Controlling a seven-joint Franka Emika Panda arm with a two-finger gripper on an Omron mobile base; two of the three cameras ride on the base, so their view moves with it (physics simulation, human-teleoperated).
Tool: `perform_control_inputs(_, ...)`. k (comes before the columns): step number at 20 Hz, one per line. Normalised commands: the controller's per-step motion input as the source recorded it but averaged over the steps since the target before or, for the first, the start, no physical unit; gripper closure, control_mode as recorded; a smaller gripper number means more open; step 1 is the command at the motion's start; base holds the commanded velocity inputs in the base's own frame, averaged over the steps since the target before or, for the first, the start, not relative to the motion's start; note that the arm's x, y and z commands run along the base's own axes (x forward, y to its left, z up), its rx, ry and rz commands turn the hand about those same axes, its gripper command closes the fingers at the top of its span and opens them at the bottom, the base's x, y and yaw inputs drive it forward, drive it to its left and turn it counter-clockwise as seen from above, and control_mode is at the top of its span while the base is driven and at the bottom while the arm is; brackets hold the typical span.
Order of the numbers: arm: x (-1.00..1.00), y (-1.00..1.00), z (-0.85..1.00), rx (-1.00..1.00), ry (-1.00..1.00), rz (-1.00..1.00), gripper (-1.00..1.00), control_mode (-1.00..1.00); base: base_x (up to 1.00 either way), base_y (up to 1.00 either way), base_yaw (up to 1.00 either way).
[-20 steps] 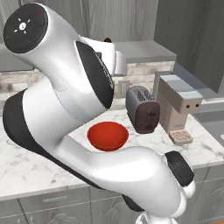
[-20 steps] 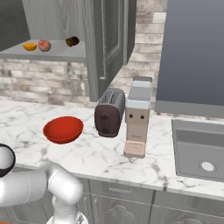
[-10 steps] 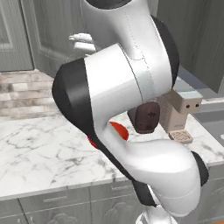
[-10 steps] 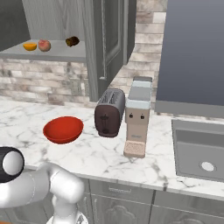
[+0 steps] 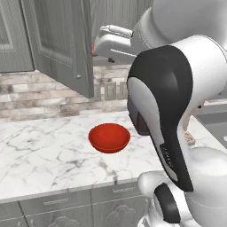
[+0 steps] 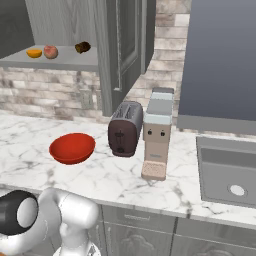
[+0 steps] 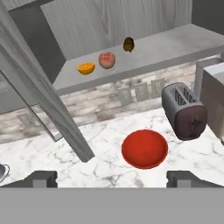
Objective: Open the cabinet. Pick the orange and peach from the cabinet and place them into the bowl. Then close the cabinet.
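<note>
The cabinet [image 6: 60,60] stands open, its doors [image 5: 60,44] [image 6: 122,50] swung out. On its grey shelf [image 7: 144,54] lie the orange [image 7: 86,68] [image 6: 34,52] and, just right of it, the peach [image 7: 106,60] [image 6: 50,51]. Below, the red bowl [image 7: 145,148] [image 5: 109,137] [image 6: 72,148] sits empty on the marble counter. My gripper [image 7: 113,178] is open, nothing between its fingertips [image 7: 41,178]. It hangs well back from the shelf, above the counter, facing shelf and bowl. My raised hand [image 5: 114,43] is in front of the cabinet opening.
A dark brown-and-yellow object [image 7: 128,43] lies on the shelf right of the peach. A toaster [image 6: 125,135] and a coffee machine [image 6: 157,140] stand right of the bowl, a sink [image 6: 230,170] further right. The left door's edge [image 7: 48,113] juts out near the hand.
The arm has swung up and to the right, uncovering the bowl and the left door in the left base view. Fruit, bowl and doors have not moved. The gripper stays open.
</note>
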Motion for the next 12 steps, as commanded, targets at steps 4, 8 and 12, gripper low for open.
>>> perform_control_inputs(4,0.06,-0.31,-0.21,0.15,-0.11,0.41,-1.00,-1.00,0.00,0.00,0.00)
perform_control_inputs(8,0.17,-0.26,-0.18,0.15,-0.11,0.39,-1.00,-1.00,0.00,0.00,0.00)
perform_control_inputs(12,0.33,-0.17,-0.16,0.15,-0.09,0.41,-1.00,-1.00,0.00,0.00,0.00)
